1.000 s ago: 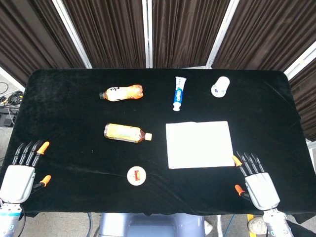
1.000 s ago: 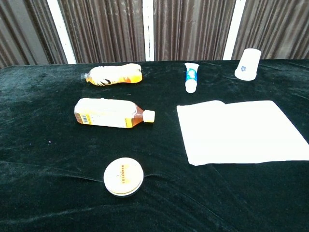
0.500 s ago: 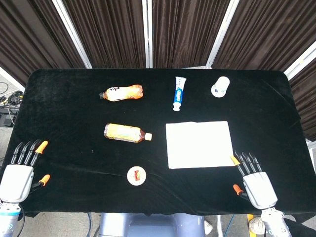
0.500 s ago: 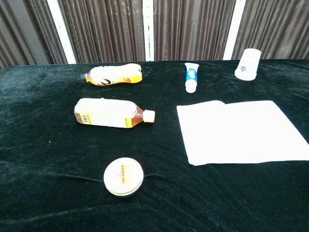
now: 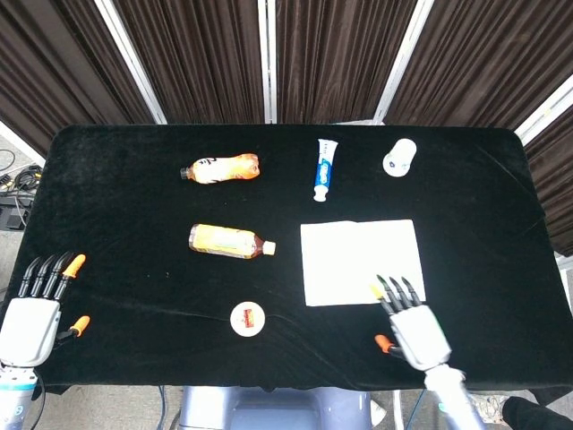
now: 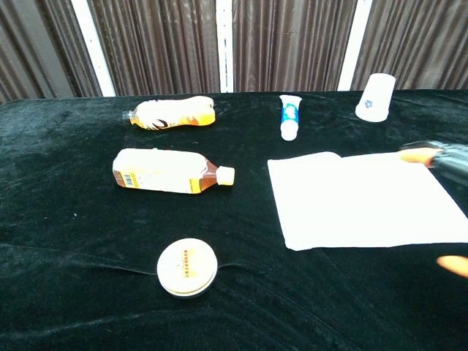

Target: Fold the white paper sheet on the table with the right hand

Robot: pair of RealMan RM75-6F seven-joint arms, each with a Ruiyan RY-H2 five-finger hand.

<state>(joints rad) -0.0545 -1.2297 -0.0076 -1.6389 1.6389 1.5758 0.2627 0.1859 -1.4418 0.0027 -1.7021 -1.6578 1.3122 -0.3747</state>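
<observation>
1. the white paper sheet (image 5: 361, 262) lies flat and matte on the black velvety tabletop (image 5: 125, 206), a plain rectangle toward my right side; in the chest view its far left corner bulges up a little.
2. my right hand (image 5: 410, 324) hovers at the sheet's near edge, pale shell with dark fingers (image 5: 395, 289) spread apart and holding nothing; their tips overlap the paper's near right part in the head view, though i cannot tell if they touch it.
3. my left hand (image 5: 34, 309) sits at the near left edge of the tabletop, well apart from everything, fingers straight and fanned, empty, with orange caps on two tips.
4. the head view shows both hands whole; the chest view shows only a blurred dark finger with an orange tip over the sheet's right edge and another orange tip lower down, and no left hand.
5. two clear plastic bottles lie on their sides: an orange drink bottle (image 5: 220, 168) farther back, and a tea bottle (image 5: 230, 241) with a white cap and a barcode visible in the chest view.
6. a blue and white tube (image 5: 324, 167) and a white paper cup (image 5: 399, 158) with a small blue mark lie beyond the sheet.
7. a round cream tin (image 5: 249, 319) sits near the front; its lid print is too small to read.
</observation>
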